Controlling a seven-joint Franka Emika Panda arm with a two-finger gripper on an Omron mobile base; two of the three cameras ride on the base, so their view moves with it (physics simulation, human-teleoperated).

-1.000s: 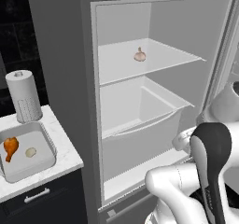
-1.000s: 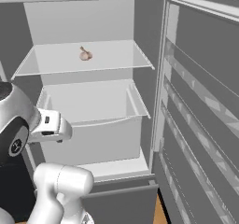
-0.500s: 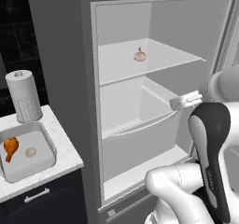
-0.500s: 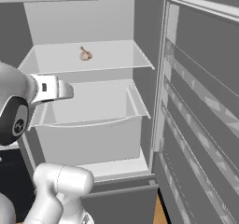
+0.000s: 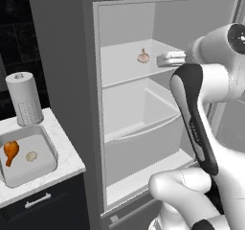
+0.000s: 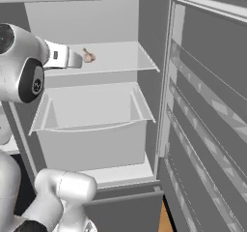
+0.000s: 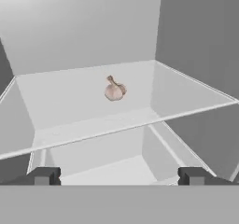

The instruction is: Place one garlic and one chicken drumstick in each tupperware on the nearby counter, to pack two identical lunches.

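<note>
Fingers (image 7: 42,176) spread fully wide, holding nothing, touching nothing; gripper (image 7: 119,177) at the bottom of the hand view. Garlic (image 7: 114,89) sits mid-frame on the fridge shelf (image 7: 70,106), well ahead of the tips, clear shelf all round it. Shelf's front edge lies between tips and garlic. Left base view adds the tupperware (image 5: 26,157) lower left on the surface (image 5: 67,155), with a chicken drumstick (image 5: 10,151) and a second garlic (image 5: 31,155) inside, paper towel roll (image 5: 25,98) behind. Right base view shows the open fridge door (image 6: 212,110) at right.

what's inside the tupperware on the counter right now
The tupperware on the counter holds one chicken drumstick and one garlic, lying apart. Its left end is cut off by the picture edge.
</note>
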